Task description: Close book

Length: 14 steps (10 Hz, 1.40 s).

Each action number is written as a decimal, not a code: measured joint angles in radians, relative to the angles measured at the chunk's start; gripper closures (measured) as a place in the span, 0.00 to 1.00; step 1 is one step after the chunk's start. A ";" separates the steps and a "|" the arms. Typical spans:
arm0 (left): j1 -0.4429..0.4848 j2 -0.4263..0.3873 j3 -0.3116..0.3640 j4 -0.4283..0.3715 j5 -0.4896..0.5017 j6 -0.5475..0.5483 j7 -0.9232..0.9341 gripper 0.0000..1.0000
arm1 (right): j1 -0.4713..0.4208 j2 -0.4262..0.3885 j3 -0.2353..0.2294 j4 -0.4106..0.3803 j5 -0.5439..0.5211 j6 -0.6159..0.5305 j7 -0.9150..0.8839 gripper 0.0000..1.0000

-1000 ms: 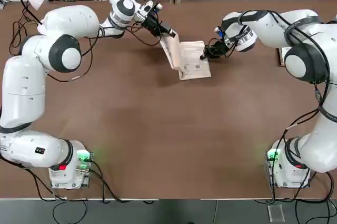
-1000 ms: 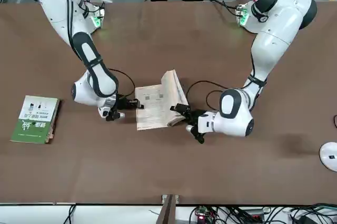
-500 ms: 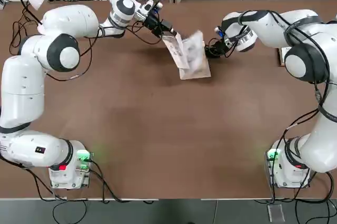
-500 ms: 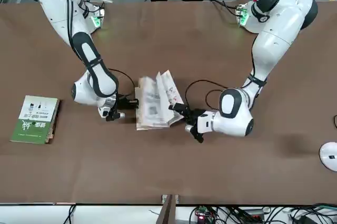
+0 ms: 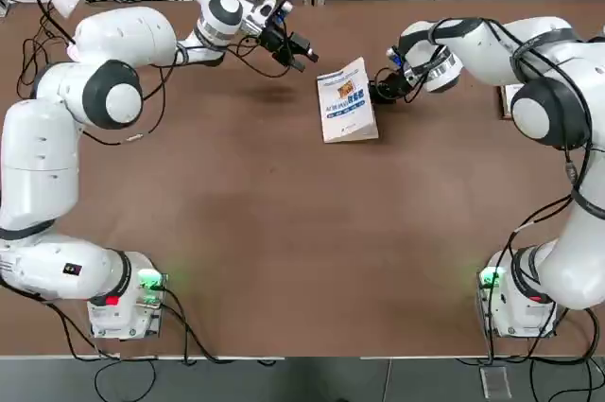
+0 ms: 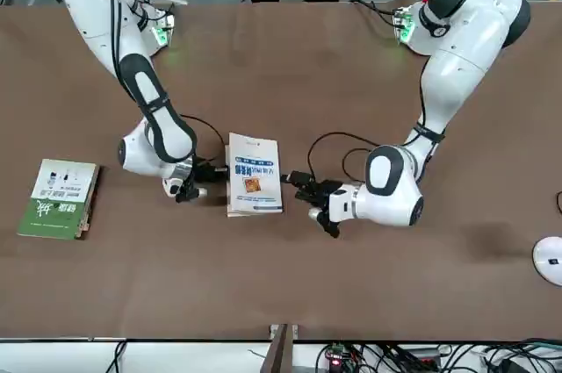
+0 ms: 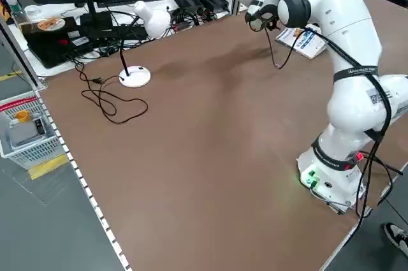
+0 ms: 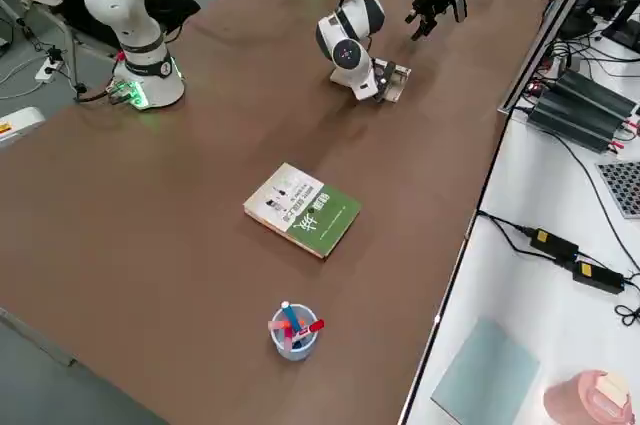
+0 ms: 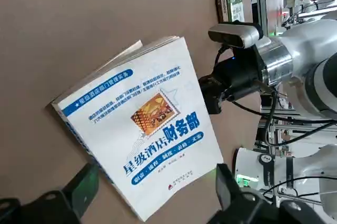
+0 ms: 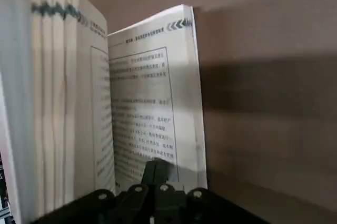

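The thin white paperback book lies cover-up on the brown counter. The left pincer, spread wide, hangs at its ten o'clock. The right pincer, pressed together, pokes under its pages at three o'clock. A green-and-white book lies well apart.

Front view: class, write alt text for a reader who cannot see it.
A white-covered book lies not quite closed, cover up, on a brown table between two robot grippers: the right gripper shut at its edge, the left gripper open just clear of it. A green-and-white book lies apart.

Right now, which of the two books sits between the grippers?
The white book with blue lettering, flanked by both grippers; the green-and-white book lies apart, off beyond the right arm.
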 joint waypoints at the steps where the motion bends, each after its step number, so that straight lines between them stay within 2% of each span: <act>1: 0.000 -0.002 -0.003 0.001 0.000 0.000 -0.012 0.03 | -0.002 0.000 0.000 0.000 0.003 0.000 0.005 0.99; 5: -0.001 -0.061 -0.003 0.005 0.017 0.000 -0.102 0.03 | -0.010 -0.015 -0.003 0.013 0.010 -0.002 0.059 0.99; 10: -0.005 -0.143 -0.004 0.005 0.175 -0.002 -0.279 0.03 | -0.058 -0.042 -0.015 0.013 -0.011 -0.069 0.058 0.99; 14: -0.005 -0.204 -0.003 0.006 0.321 -0.001 -0.392 0.02 | -0.132 -0.073 -0.018 0.014 -0.129 -0.146 0.058 0.99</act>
